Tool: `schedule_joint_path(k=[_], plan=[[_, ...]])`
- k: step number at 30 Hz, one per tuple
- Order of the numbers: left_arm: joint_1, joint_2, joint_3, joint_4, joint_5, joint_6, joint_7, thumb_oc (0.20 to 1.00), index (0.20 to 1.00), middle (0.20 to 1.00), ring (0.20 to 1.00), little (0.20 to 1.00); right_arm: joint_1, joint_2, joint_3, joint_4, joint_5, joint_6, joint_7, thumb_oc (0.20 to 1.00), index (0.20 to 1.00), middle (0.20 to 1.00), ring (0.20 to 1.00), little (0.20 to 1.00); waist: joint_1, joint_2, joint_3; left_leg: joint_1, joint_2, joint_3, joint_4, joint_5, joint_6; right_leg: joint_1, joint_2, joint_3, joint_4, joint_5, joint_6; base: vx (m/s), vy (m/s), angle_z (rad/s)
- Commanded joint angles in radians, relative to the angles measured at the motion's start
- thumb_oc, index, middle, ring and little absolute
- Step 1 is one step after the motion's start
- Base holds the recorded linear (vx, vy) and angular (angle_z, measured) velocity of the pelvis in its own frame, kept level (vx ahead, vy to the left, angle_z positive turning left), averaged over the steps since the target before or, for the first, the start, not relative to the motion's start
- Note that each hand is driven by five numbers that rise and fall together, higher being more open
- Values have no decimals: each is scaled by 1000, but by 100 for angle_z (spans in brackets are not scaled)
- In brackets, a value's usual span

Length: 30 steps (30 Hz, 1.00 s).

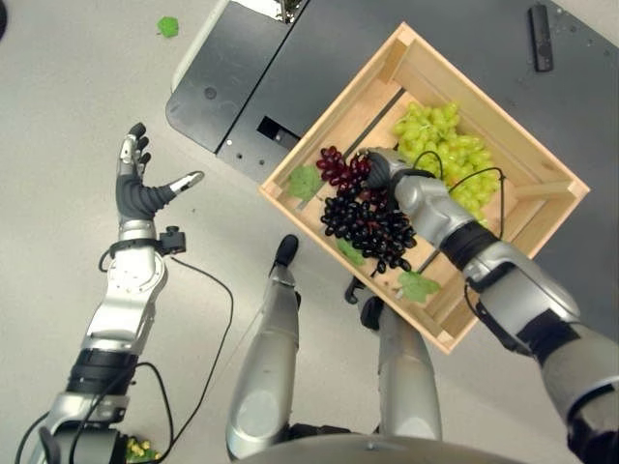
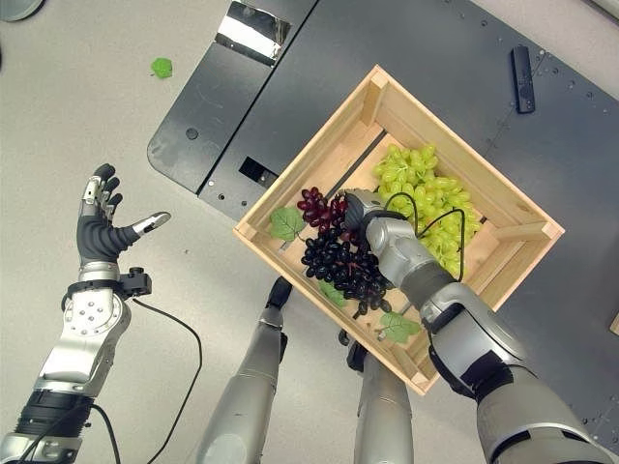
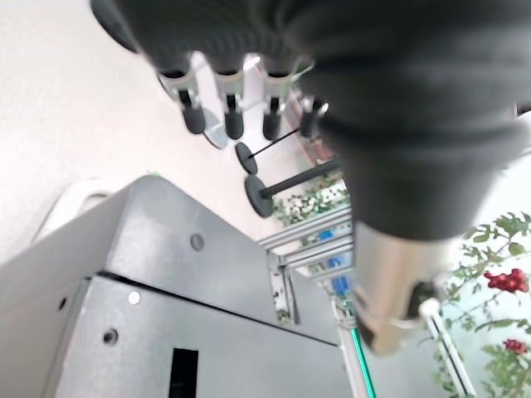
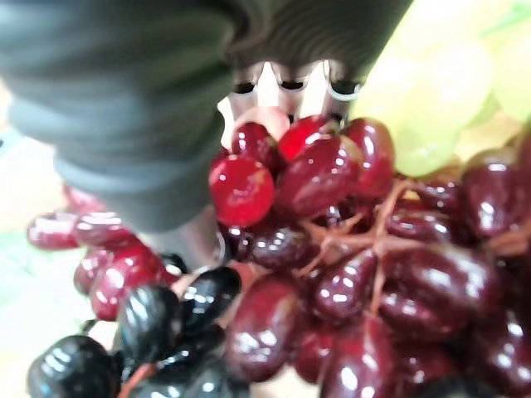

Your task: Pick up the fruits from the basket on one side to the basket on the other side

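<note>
Right hand (image 1: 382,172) down among the grapes in the wooden crate (image 1: 542,164).
Its fingers curl into the red grapes (image 1: 338,166), beside black grapes (image 1: 368,227) and green grapes (image 1: 450,145); left hand (image 1: 135,188) hangs open, holding nothing.

The crate (image 1: 542,169) is pale, unpainted wood, its slats a light honey tone. Inside it sit three colours of grapes: a yellow-green bunch (image 1: 450,145), a glossy black bunch (image 1: 368,227), and a smaller dark red bunch (image 1: 338,167) whose berries shine wine-red up close, on a brownish stem. Soft green leaves (image 1: 305,181) lie among them, and another green leaf (image 1: 168,26) rests on the light grey floor (image 1: 58,116). The platform (image 1: 319,48) under the crate is dark charcoal grey, dotted with small screw heads. A black bar (image 1: 541,37) lies on it. Both hands, left (image 1: 135,188) and right (image 1: 379,170), are silver with dark tips and black ribbed covers.
</note>
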Motion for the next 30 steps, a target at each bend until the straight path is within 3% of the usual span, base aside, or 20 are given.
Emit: schedule_joint_path(k=[1, 10, 11, 13, 14, 15, 16, 17, 18, 19, 24, 25, 27, 30], plan=[[-3, 18, 44, -76, -6, -38, 14, 1000, 1000, 1000, 1000, 1000, 45, -52, 39, 17, -19, 0, 42, 200, 200, 200, 200, 200, 6, -30, 8, 22, -38, 66, 19, -63, 119, 82, -3, 32, -62, 22, 91, 0, 0, 0], [-5, 17, 39, -77, -5, -49, 3, 1000, 1000, 1000, 1000, 1000, 92, -114, 21, -75, 15, -36, 66, 200, 200, 200, 200, 200, -4, -32, 8, 31, -38, 68, -2, -51, 118, 90, -2, 33, -77, 29, 92, 0, 0, 0], [-9, 17, 37, -76, -8, -53, -2, 1000, 1000, 1000, 1000, 1000, 105, -120, 17, -99, 68, -54, 82, 200, 200, 200, 200, 200, -3, -32, 8, 32, -38, 66, -3, -49, 118, 91, -2, 32, -77, 29, 92, 0, 0, 0], [-29, 28, 21, -65, -24, -58, -15, 1000, 1000, 1000, 1000, 1000, 92, -62, 3, -125, 323, -68, 118, 200, 200, 200, 200, 200, 7, -26, 8, 38, -38, 61, -10, -42, 117, 97, -4, 26, -81, 29, 91, 0, 0, 0], [-29, 28, 21, -65, -25, -59, -15, 1000, 1000, 1000, 1000, 1000, 92, -63, 4, -126, 326, -67, 118, 200, 200, 200, 200, 200, 7, -26, 8, 38, -38, 61, -11, -42, 117, 97, -5, 26, -81, 29, 91, 0, 0, 0], [-35, 49, 21, -56, -21, -70, -43, 1000, 1000, 1000, 1000, 1000, 111, -107, 11, -230, 553, -112, 195, 200, 200, 200, 200, 200, 11, -38, 8, 45, -36, 60, -23, -34, 114, 104, -5, 23, -89, 34, 93, 0, 0, 0], [-35, 53, 13, -56, -24, -77, -56, 1000, 1000, 1000, 1000, 1000, 132, -127, 13, -246, 658, -131, 217, 200, 200, 200, 200, 200, 13, -40, 8, 49, -36, 58, -30, -29, 113, 106, -6, 21, -92, 36, 94, 0, 0, 0], [-36, 52, 12, -56, -24, -78, -56, 1000, 1000, 1000, 1000, 1000, 133, -129, 13, -247, 660, -131, 218, 200, 200, 200, 200, 200, 14, -39, 8, 50, -36, 58, -32, -28, 112, 106, -6, 21, -93, 36, 94, 0, 0, 0], [-37, 59, -3, -62, -30, -96, -77, 1000, 1000, 1000, 1000, 1000, 187, -159, -10, -308, 927, -151, 259, 200, 200, 200, 200, 200, 20, -41, 8, 61, -35, 55, -56, -15, 108, 116, -9, 13, -106, 42, 97, 0, 0, 0], [-38, 59, -4, -61, -30, -96, -76, 1000, 1000, 1000, 1000, 1000, 188, -160, -11, -309, 928, -151, 259, 200, 200, 200, 200, 200, 21, -40, 8, 62, -35, 55, -57, -14, 108, 117, -9, 12, -107, 42, 97, 12, -21, 4], [-66, 83, -15, -29, -37, -134, -81, 1000, 1000, 1000, 1000, 1000, 353, -207, -77, -495, 1295, -182, 334, 200, 200, 200, 200, 200, 29, -39, 7, 110, -30, 40, -140, 38, 95, 163, -12, -13, -156, 60, 104, 7, -17, 2], [-66, 83, -16, -29, -37, -134, -81, 1000, 1000, 1000, 1000, 1000, 355, -208, -79, -497, 1295, -181, 333, 200, 200, 200, 200, 200, 30, -39, 7, 112, -30, 39, -142, 39, 95, 165, -12, -14, -157, 60, 104, 17, -26, 8], [-61, 67, -15, -10, -42, -141, -78, 1000, 1000, 1000, 1000, 1000, 453, -185, -131, -565, 1420, -188, 353, 200, 200, 200, 200, 200, 24, -35, -6, 134, -30, 33, -174, 55, 93, 189, -13, -26, -175, 66, 104, 18, 7, 7], [-53, 54, -12, 5, -47, -145, -71, 1000, 1000, 1000, 1000, 1000, 518, -155, -174, -593, 1487, -215, 336, 200, 200, 200, 200, 200, 18, -31, -25, 158, -31, 32, -200, 66, 89, 211, -16, -31, -193, 70, 104, 4, 4, 1]])
